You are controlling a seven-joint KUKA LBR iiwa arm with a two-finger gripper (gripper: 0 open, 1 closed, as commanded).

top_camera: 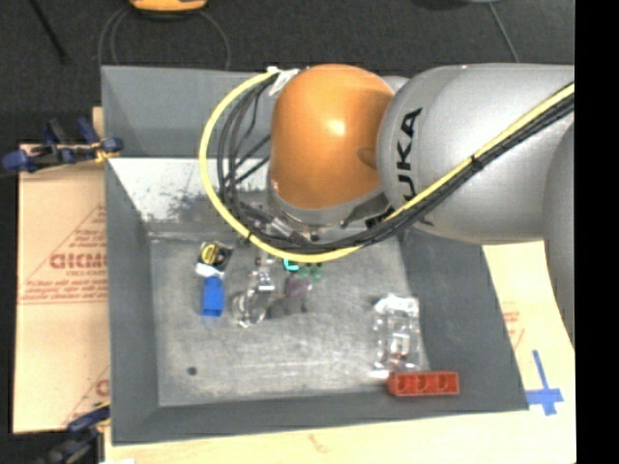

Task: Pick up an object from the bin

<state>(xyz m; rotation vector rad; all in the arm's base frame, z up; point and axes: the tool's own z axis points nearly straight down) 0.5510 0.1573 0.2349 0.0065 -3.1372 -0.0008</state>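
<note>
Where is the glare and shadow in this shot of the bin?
Camera view: a bright highlight sits on the orange cover; a softer sheen runs along the grey arm; the bin's back wall reflects light; the clear plastic piece glints; the floor under the arm looks darker.

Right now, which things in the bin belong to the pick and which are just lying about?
In the job: gripper, low over the middle of the grey bin; small dark thing right beside it.
Lying about: blue block and yellow-and-black piece toward the view's left; clear plastic piece and red brick at lower right.
</note>
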